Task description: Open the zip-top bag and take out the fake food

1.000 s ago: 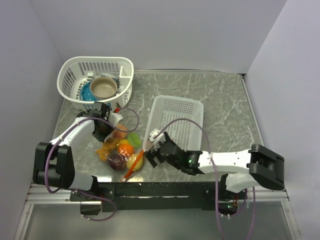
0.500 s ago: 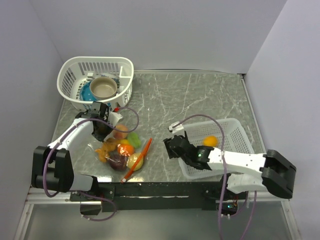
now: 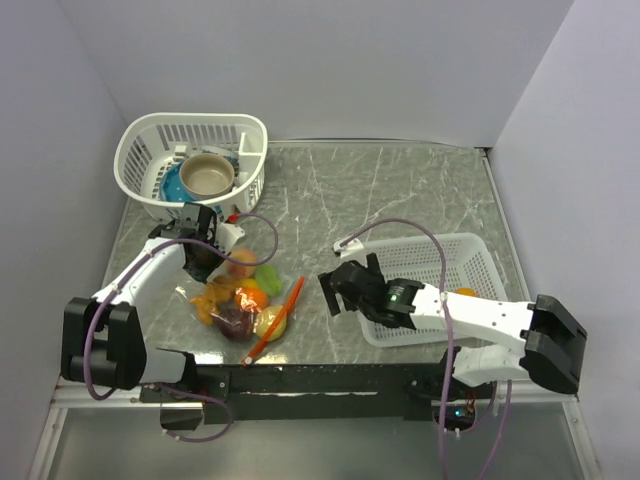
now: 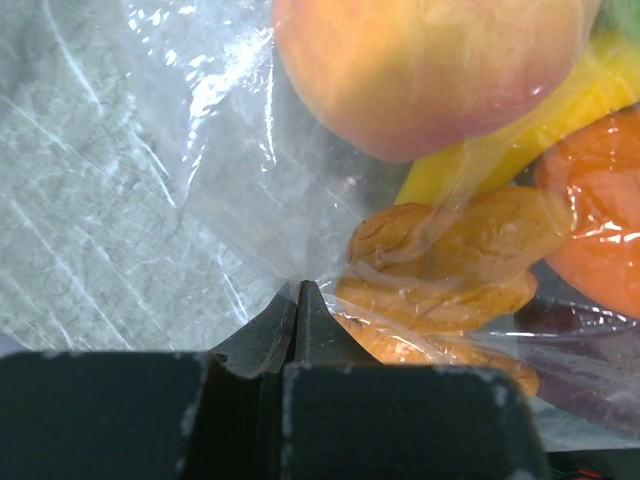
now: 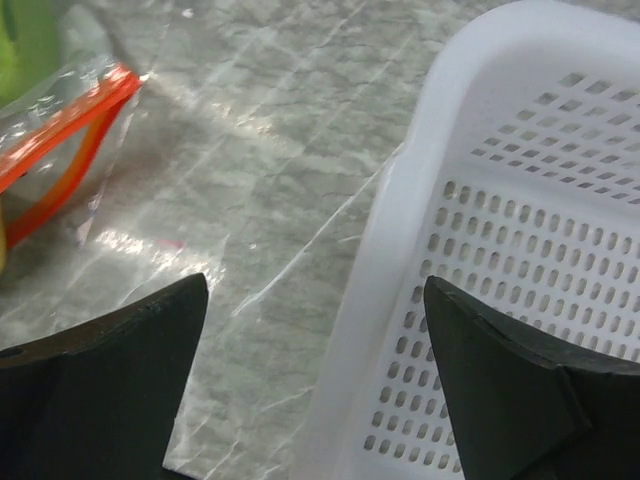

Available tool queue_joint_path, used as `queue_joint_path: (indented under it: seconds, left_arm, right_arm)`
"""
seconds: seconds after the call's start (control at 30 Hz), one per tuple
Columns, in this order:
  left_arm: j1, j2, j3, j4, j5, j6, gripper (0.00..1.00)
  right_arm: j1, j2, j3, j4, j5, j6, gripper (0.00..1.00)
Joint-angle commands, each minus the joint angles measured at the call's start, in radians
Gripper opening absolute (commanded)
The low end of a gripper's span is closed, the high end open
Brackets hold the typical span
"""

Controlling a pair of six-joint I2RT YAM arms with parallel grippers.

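Note:
The zip-top bag [image 3: 228, 296] lies at the front left with its orange-red zip strip [image 3: 279, 312] along the right edge. It holds the fake food [image 3: 243, 298]: peach, green, orange, yellow and dark red pieces. My left gripper [image 3: 207, 256] is shut on the bag's clear plastic [image 4: 250, 200] at its far left corner, next to a tan-orange piece [image 4: 450, 262] and a peach [image 4: 425, 60]. My right gripper [image 3: 334, 291] is open and empty, between the zip strip [image 5: 62, 140] and the white rectangular basket [image 5: 400, 270]. An orange piece [image 3: 466, 292] lies in that basket.
The rectangular white mesh basket [image 3: 452, 250] lies flat at the front right, under my right arm. A round white basket [image 3: 150, 140] at the back left holds a tan bowl [image 3: 207, 175] and a blue dish [image 3: 171, 184]. Grey walls enclose the table.
The rectangular basket went from the table's middle to the front right. An orange piece now lies in it. My right gripper moved away from the bag, then edged back left. The left gripper held still.

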Motion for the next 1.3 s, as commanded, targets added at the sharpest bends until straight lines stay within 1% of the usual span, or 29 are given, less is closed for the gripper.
queue_joint_path:
  seconds: [0.0, 0.13, 0.3, 0.37, 0.47, 0.53, 0.6, 0.63, 0.67, 0.7, 0.73, 0.77, 0.8, 0.83, 0.87, 0.9, 0.93, 0.97, 1.0, 1.03, 1.07, 1.1, 1.13, 1.2, 1.27]
  left_arm:
    - [-0.001, -0.043, -0.001, -0.003, 0.014, 0.009, 0.01]
    - [-0.001, -0.048, 0.011, -0.022, 0.022, 0.005, 0.01]
    - [-0.001, -0.066, 0.005, -0.025, 0.019, 0.005, 0.01]
    - [-0.001, -0.071, 0.002, -0.028, 0.017, 0.005, 0.01]
    - [-0.001, -0.08, -0.007, -0.025, 0.019, 0.005, 0.01]
    - [-0.001, -0.085, -0.015, -0.025, 0.016, 0.008, 0.01]
    - [-0.001, -0.083, -0.015, -0.027, 0.019, 0.006, 0.01]
    - [-0.001, -0.082, -0.012, -0.03, 0.017, 0.005, 0.01]
    - [-0.001, -0.083, -0.015, -0.027, 0.019, 0.005, 0.01]
    - [-0.001, -0.082, -0.015, -0.025, 0.02, 0.005, 0.01]
    - [-0.001, -0.082, -0.016, -0.027, 0.019, 0.005, 0.01]
    - [-0.001, -0.08, -0.016, -0.028, 0.02, 0.008, 0.01]
    - [-0.001, -0.077, -0.015, -0.027, 0.019, 0.008, 0.01]
    - [-0.001, -0.077, -0.016, -0.023, 0.019, 0.008, 0.01]
    - [-0.001, -0.074, -0.018, -0.02, 0.017, 0.009, 0.01]
    - [-0.001, -0.068, -0.018, -0.016, 0.017, 0.009, 0.01]
    - [-0.002, -0.06, -0.019, -0.01, 0.016, 0.011, 0.01]
    - [-0.001, -0.056, -0.015, -0.007, 0.016, 0.011, 0.01]
    - [-0.001, -0.042, -0.015, -0.002, 0.014, 0.009, 0.01]
    - [-0.001, -0.036, -0.012, 0.006, 0.011, 0.009, 0.01]
    - [-0.001, -0.03, -0.007, 0.009, 0.014, 0.006, 0.01]
    - [-0.001, -0.019, -0.005, 0.012, 0.013, 0.005, 0.01]
    - [-0.001, -0.013, -0.004, 0.016, 0.011, 0.003, 0.01]
    - [-0.001, 0.003, 0.005, 0.023, 0.01, 0.0, 0.01]
    - [-0.001, 0.018, 0.017, 0.02, 0.011, 0.0, 0.01]
  right_arm:
    - [-0.08, 0.078, 0.072, 0.013, -0.013, -0.023, 0.87]
    - [-0.14, 0.154, 0.171, 0.085, -0.029, -0.08, 0.82]
    - [-0.184, 0.272, 0.315, 0.148, -0.053, -0.183, 0.81]
    - [-0.206, 0.321, 0.387, 0.153, -0.028, -0.218, 0.84]
    - [-0.243, 0.342, 0.449, 0.177, 0.013, -0.271, 1.0]
    - [-0.253, 0.335, 0.474, 0.176, 0.027, -0.288, 1.0]
    - [-0.252, 0.31, 0.493, 0.124, 0.062, -0.27, 1.0]
    - [-0.252, 0.29, 0.487, 0.101, 0.064, -0.25, 1.0]
    - [-0.237, 0.226, 0.475, 0.067, 0.049, -0.202, 1.0]
    - [-0.223, 0.182, 0.424, 0.062, -0.012, -0.183, 1.0]
    - [-0.195, 0.134, 0.388, 0.061, -0.04, -0.172, 1.0]
    - [-0.168, 0.043, 0.353, 0.059, -0.072, -0.164, 1.0]
    - [-0.082, 0.005, 0.292, 0.058, -0.107, -0.161, 1.0]
    - [-0.03, -0.033, 0.267, 0.049, -0.103, -0.161, 1.0]
    - [0.016, -0.032, 0.248, 0.02, -0.105, -0.137, 1.0]
    - [0.093, -0.024, 0.227, 0.006, -0.114, -0.115, 1.0]
    - [0.115, -0.008, 0.207, 0.01, -0.117, -0.083, 1.0]
    - [0.133, -0.006, 0.182, 0.066, -0.134, -0.048, 1.0]
    - [0.154, -0.012, 0.124, 0.112, -0.14, -0.031, 1.0]
    - [0.17, -0.038, 0.087, 0.175, -0.157, -0.023, 1.0]
    - [0.182, -0.05, 0.052, 0.311, -0.17, -0.028, 1.0]
    - [0.194, -0.058, 0.005, 0.361, -0.189, -0.032, 1.0]
    - [0.196, -0.046, -0.008, 0.418, -0.197, -0.032, 1.0]
    - [0.196, -0.005, -0.004, 0.424, -0.185, -0.031, 1.0]
    - [0.202, 0.077, -0.006, 0.436, -0.198, -0.051, 1.0]
